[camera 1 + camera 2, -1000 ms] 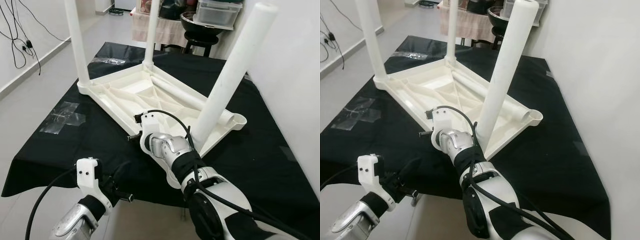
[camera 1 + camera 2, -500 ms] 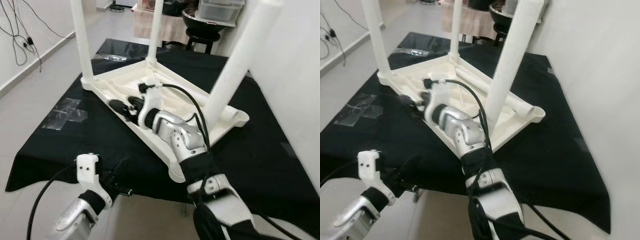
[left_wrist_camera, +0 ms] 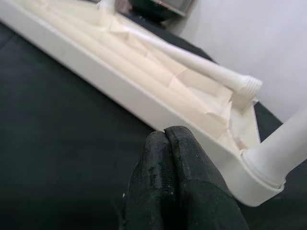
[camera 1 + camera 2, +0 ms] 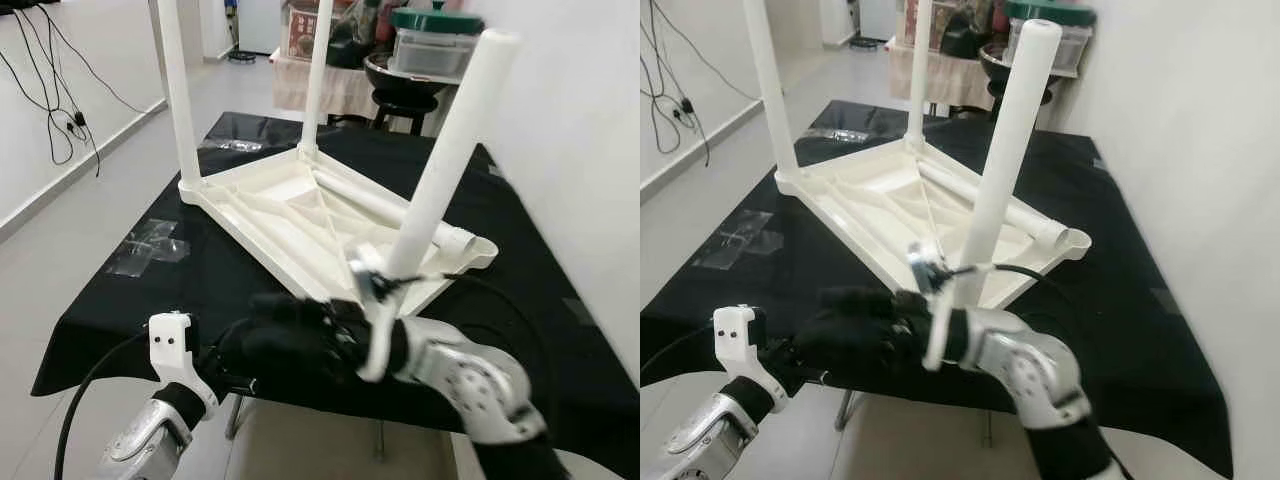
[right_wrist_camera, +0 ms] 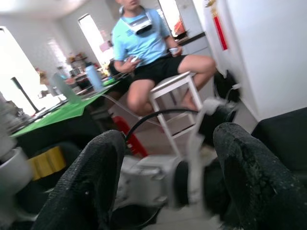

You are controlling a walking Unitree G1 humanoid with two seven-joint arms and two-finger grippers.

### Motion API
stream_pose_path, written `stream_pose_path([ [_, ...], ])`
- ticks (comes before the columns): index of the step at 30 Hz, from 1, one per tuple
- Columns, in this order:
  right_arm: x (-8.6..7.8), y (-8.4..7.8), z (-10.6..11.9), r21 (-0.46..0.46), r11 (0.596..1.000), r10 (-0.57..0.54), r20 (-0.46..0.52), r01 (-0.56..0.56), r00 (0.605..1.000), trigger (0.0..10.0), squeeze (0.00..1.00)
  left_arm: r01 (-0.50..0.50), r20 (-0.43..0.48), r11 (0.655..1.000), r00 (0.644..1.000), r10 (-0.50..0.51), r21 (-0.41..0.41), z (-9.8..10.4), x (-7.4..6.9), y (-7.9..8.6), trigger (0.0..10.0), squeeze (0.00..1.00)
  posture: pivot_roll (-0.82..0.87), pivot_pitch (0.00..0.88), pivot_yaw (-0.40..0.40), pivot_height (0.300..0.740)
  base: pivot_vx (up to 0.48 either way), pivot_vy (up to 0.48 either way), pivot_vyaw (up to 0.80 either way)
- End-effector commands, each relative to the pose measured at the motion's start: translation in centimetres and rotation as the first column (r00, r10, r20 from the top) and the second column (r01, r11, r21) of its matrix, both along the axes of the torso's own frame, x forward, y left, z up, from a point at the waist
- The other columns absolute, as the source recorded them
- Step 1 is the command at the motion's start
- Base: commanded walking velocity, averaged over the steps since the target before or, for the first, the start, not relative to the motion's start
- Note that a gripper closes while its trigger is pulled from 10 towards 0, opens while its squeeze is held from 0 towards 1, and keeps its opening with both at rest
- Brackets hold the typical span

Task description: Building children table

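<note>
The white children's table (image 4: 300,215) lies upside down on a black-covered table (image 4: 170,290). Three white legs stand up from it: one at the left (image 4: 176,95), one at the back (image 4: 317,80), one at the near right (image 4: 438,175). A loose fourth leg (image 4: 395,208) lies inside the frame. My right gripper (image 4: 268,338) hovers blurred over the near edge, pointing left; in the right wrist view its fingers (image 5: 91,191) stand wide apart and open, with nothing between them. My left gripper (image 3: 165,135) is shut and empty, low at the near edge, aimed at the frame's rim (image 3: 144,103).
A dark stool (image 4: 405,78) carrying a bowl and a plastic box stands behind the table. A white wall runs along the right. Clear tape patches (image 4: 148,245) mark the black cloth at the left. A person (image 5: 144,52) sits on a white stool behind me.
My right arm has pulled back from the table's underside to the near edge and turned leftward. The left arm has barely moved. The camera has tilted up a little.
</note>
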State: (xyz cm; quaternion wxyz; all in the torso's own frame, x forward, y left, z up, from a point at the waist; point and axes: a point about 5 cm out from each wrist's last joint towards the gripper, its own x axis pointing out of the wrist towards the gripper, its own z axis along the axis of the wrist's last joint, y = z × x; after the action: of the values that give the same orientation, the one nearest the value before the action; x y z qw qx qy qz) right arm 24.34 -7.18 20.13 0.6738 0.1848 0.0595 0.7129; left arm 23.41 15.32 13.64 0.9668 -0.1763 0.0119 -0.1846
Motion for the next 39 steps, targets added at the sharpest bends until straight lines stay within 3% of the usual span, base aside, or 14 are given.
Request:
stream_pose_path([
  [1,-0.2,-1.9,0.0,-0.034,0.999,-0.007,0.003,0.007,1.0,10.0,0.0,0.002,-0.002,1.0,1.0,-0.002,0.011,-0.3,0.1,0.0,10.0,0.0,0.03,0.019,-0.084,0.74,0.0,0.0,0.0],
  [2,-0.2,-1.9,0.0,-0.034,0.999,-0.007,0.003,0.007,1.0,10.0,0.0,0.002,-0.002,1.0,1.0,-0.002,0.011,-0.3,0.1,0.0,10.0,0.0,0.03,0.019,-0.084,0.74,0.0,0.0,0.0],
  [4,0.5,-6.1,-0.3,-0.15,0.981,-0.12,0.026,0.122,0.992,10.0,0.0,-0.001,0.005,1.0,1.0,0.0,0.014,-0.2,0.2,0.1,10.0,0.0,0.03,0.019,-0.083,0.74,0.0,0.0,0.0],
  [8,0.7,-7.5,-0.5,-0.198,0.967,-0.156,0.045,0.162,0.987,10.0,0.0,-0.001,0.006,1.0,1.0,0.001,0.015,-0.2,0.2,0.1,10.0,0.0,0.03,0.019,-0.085,0.74,0.0,0.0,0.0],
  [9,0.7,-9.5,-1.0,-0.308,0.93,-0.186,0.078,0.202,0.979,10.0,0.0,-0.001,0.007,1.0,1.0,0.001,0.014,-0.3,0.3,0.2,10.0,0.0,0.02,0.02,-0.083,0.74,0.0,0.0,0.0],
  [10,0.7,-9.5,-1.0,-0.308,0.93,-0.186,0.078,0.202,0.979,10.0,0.0,-0.001,0.007,1.0,1.0,0.001,0.014,-0.3,0.3,0.2,10.0,0.0,0.02,0.02,-0.083,0.74,0.0,0.0,0.0],
  [12,0.9,-12.2,-1.5,-0.476,0.84,-0.218,0.143,0.26,0.966,10.0,0.0,0.001,0.008,1.0,1.0,-0.001,0.013,-0.3,0.3,0.2,10.0,0.0,0.02,0.019,-0.083,0.74,0.0,0.0,0.0],
  [22,3.1,-15.2,-0.9,-0.598,0.693,-0.285,0.286,0.403,0.915,10.0,0.0,0.006,0.012,1.0,1.0,-0.006,0.022,-0.4,0.3,0.2,10.0,0.0,0.03,0.016,-0.087,0.74,0.0,0.0,0.0],
  [27,5.6,-12.0,0.5,-0.47,0.721,-0.346,0.392,0.509,0.852,10.0,0.0,0.015,0.013,0.999,1.0,-0.016,0.031,-0.4,0.3,0.1,10.0,0.0,0.03,0.014,-0.084,0.74,0.0,0.0,0.0],
  [29,5.6,-12.0,0.5,-0.47,0.721,-0.346,0.392,0.509,0.852,10.0,0.0,0.015,0.013,0.999,1.0,-0.016,0.031,-0.4,0.3,0.1,10.0,0.0,0.03,0.014,-0.084,0.74,0.0,0.0,0.0],
  [32,5.9,-5.4,1.5,-0.33,0.847,-0.261,0.423,0.416,0.868,10.0,0.0,0.03,0.012,0.998,0.999,-0.031,0.052,-0.4,0.2,0.0,10.0,0.0,0.04,0.01,-0.082,0.74,0.0,0.0,0.0],
  [34,5.9,-5.4,1.5,-0.33,0.847,-0.261,0.423,0.416,0.868,10.0,0.0,0.03,0.012,0.998,0.999,-0.031,0.052,-0.4,0.2,0.0,10.0,0.0,0.04,0.01,-0.082,0.74,0.0,0.0,0.0],
  [36,5.8,-2.3,2.0,-0.281,0.895,-0.201,0.44,0.347,0.875,10.0,0.0,0.036,0.013,0.997,0.999,-0.037,0.065,-0.4,0.1,-0.1,10.0,0.0,0.06,0.005,-0.086,0.74,0.0,0.0,0.0],
  [39,5.9,-0.4,2.4,-0.247,0.912,-0.194,0.441,0.326,0.876,10.0,0.0,0.037,0.012,0.997,0.999,-0.038,0.069,-0.5,0.1,-0.2,10.0,0.0,0.06,0.003,-0.088,0.74,0.0,0.0,0.0],
])
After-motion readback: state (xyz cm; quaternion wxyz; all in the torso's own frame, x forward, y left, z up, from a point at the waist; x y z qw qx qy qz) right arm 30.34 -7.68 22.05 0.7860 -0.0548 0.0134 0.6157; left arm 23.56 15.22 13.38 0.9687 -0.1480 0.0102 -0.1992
